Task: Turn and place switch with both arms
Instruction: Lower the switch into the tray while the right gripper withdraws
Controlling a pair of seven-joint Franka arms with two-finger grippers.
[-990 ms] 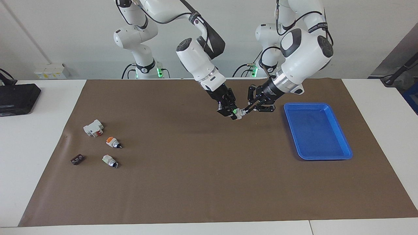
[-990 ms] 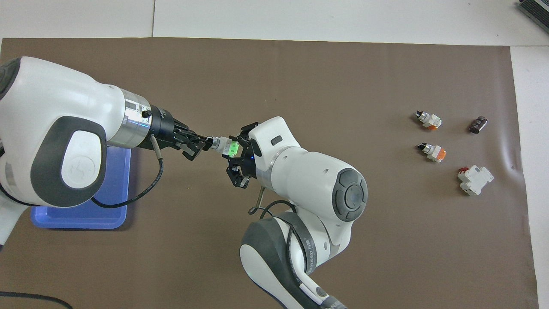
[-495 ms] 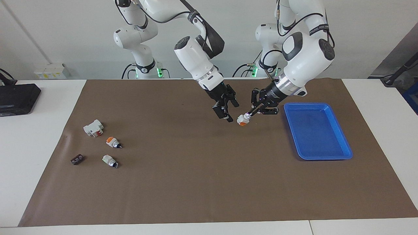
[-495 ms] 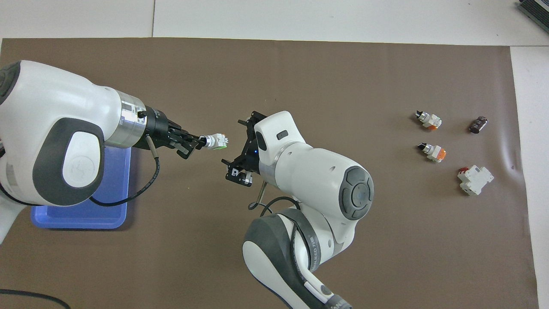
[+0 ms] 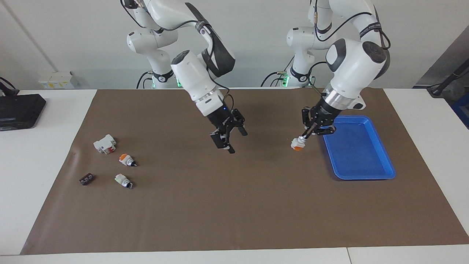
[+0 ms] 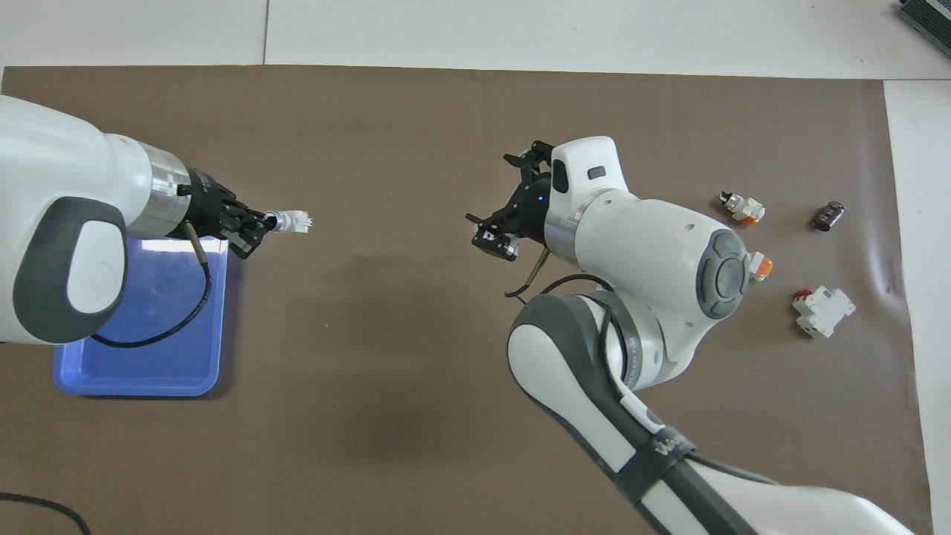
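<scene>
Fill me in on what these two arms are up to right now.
The left hand is shut on the switch, holding it by one end in the air over the brown mat, just beside the blue tray. The right hand is open and empty, hanging over the middle of the mat. Several other small parts lie untouched toward the right arm's end of the table. The switch is not yet in the tray.

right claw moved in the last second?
Yes. The right claw has pulled away from the tray toward the right arm's end, empty.
</scene>
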